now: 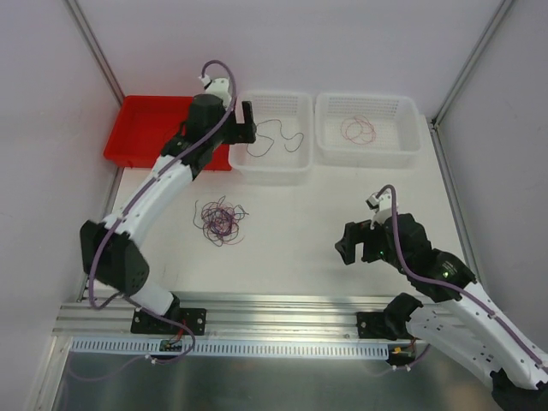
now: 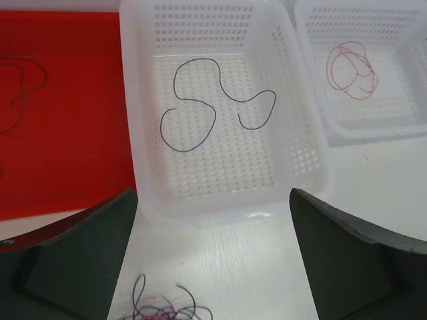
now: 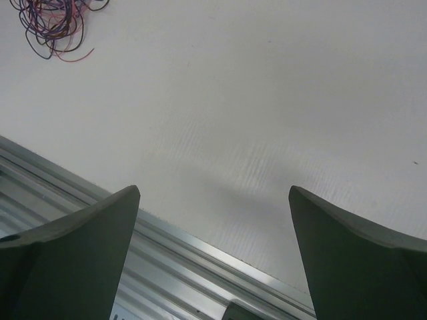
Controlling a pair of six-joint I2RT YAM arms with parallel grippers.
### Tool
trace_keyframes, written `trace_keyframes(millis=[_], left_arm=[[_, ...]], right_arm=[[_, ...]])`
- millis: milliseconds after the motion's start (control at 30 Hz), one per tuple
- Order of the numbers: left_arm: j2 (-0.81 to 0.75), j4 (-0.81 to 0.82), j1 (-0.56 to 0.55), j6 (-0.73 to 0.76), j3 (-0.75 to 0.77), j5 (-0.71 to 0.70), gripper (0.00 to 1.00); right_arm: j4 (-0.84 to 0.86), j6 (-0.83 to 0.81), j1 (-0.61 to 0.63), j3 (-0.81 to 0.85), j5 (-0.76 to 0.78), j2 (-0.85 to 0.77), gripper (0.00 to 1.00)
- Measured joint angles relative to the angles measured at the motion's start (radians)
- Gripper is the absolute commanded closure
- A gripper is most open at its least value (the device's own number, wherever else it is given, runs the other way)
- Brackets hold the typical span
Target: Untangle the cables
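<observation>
My left gripper (image 1: 247, 122) hangs at the left edge of the left white basket (image 1: 274, 174), fingers spread wide with nothing pinched between them. Through my left wrist camera the left gripper (image 2: 210, 200) frames that left white basket (image 2: 227, 200) straight ahead. One black cable (image 2: 227, 93) lies loose on its perforated floor in open curves, not crossing any other strand; from above the black cable (image 1: 274, 137) sits toward the basket's middle.

The right white basket (image 1: 368, 154) stands just beside the first, apart from it by a narrow gap. It holds a single red cable (image 1: 358, 130), coiled in a few overlapping loops. My left wrist view catches the right white basket (image 2: 373, 130) and the red cable (image 2: 351, 70) at the upper right.

The red tray (image 1: 141, 128) lies left of the baskets, touching or nearly touching the left one. In it I see one dark cable (image 2: 23, 93); its exact colour I cannot tell against the red.

The tangle of cables (image 1: 220, 220), red, black and purple strands knotted together, rests on the white table (image 1: 291, 231) behind my left gripper, well short of the baskets.

My right gripper (image 1: 347, 248) hovers well above bare table near the aluminium rail (image 1: 282, 310), fingers spread and holding nothing. The tangle of cables (image 3: 53, 20) lies well apart from it.
</observation>
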Motion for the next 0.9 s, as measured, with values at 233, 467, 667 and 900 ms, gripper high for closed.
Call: trace_keyframes(millis=[233, 467, 667, 900], left_arm=[[-0.452, -0.035, 0.0, -0.132, -0.388, 0.019, 0.02], [-0.682, -0.112, 0.0, -0.281, -0.784, 0.027, 0.05], [-0.711, -0.144, 0.0, -0.356, -0.932, -0.021, 0.08], [-0.608, -0.079, 0.0, -0.373, -0.932, -0.116, 0.14]], right_arm=[[0.087, 0.04, 0.03, -0.021, -0.066, 0.113, 0.0], [0.224, 0.111, 0.101, -0.073, -0.076, 0.163, 0.0], [0.346, 0.193, 0.19, -0.164, -0.074, 0.222, 0.01], [0.426, 0.25, 0.284, -0.181, -0.03, 0.281, 0.01]])
